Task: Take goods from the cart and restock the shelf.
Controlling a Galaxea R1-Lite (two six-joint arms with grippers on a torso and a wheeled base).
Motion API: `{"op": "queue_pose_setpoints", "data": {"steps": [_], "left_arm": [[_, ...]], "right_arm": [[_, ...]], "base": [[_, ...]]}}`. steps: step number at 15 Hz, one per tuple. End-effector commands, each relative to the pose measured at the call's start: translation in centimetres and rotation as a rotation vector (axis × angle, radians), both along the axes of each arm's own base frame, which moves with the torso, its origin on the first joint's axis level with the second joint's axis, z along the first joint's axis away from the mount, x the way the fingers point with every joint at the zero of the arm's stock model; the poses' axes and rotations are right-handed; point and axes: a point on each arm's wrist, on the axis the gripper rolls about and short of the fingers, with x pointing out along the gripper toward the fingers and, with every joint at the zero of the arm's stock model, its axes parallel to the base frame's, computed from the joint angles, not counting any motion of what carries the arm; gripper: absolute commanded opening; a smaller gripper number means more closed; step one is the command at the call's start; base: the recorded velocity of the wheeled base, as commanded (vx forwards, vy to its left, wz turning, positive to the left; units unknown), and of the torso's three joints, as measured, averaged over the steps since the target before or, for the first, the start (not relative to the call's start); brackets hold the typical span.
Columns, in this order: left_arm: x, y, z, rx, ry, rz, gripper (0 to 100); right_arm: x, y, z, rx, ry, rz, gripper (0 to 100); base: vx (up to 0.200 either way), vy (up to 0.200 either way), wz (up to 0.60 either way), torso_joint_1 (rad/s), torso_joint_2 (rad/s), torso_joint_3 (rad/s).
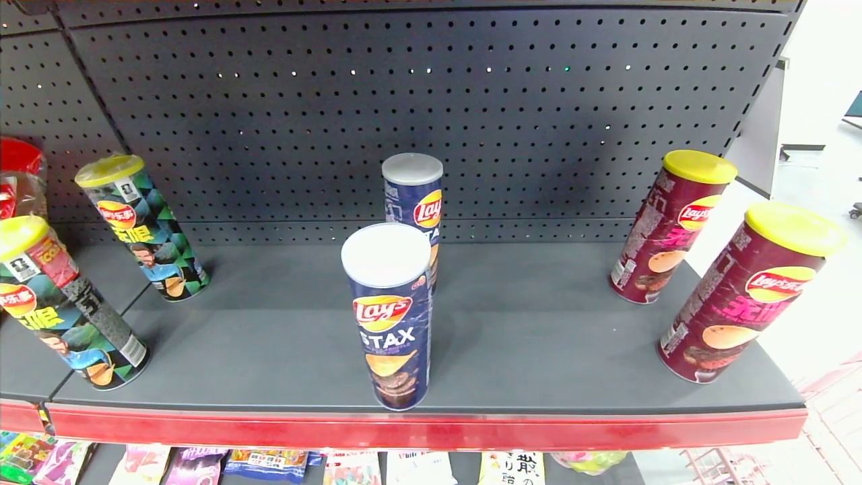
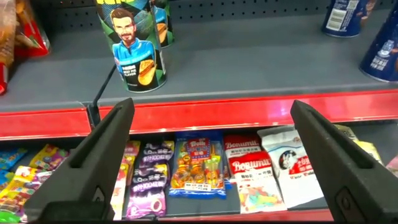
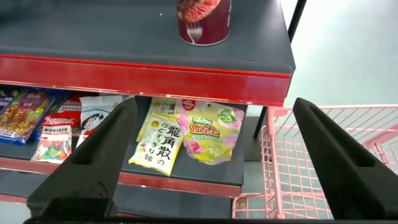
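grey shelf [image 1: 539, 337] ahead of your left pincer [image 2: 212, 104] and right pincer [image 3: 216, 102] holds upright chip cans [image 1: 392, 323]; the pink cart [image 3: 329, 162] stands just outboard of the right one. both gape wide, empty. expect light, stiff, slick tubes: clamp mid-body.

Even light, glare on red shelf edge [image 1: 431, 426], washed-out floor [image 1: 825, 316] at right, outer cans [image 1: 747, 296] bowed outward

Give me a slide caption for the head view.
Restocking view: green cans left, blue cans centre, maroon cans right on a grey shelf, snack bags below.
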Motion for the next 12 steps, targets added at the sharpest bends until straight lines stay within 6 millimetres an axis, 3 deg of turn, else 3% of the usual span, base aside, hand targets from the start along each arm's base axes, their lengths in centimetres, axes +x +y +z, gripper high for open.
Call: {"op": "queue_pose_setpoints", "data": {"steps": [1, 12], "left_arm": [[0.02, 0.01, -0.01, -0.009, 0.001, 0.004, 100], [0.03, 0.01, -0.44, -0.045, 0.044, 0.003, 100]], "right_arm": [[0.01, 0.00, 0.01, 0.000, 0.001, 0.001, 100], [-0.01, -0.02, 0.00, 0.005, -0.001, 0.030, 100]], "base": [[0.000, 0.000, 0.00, 0.000, 0.00, 0.000], [0.000, 0.000, 0.00, 0.000, 0.00, 0.000]]}}
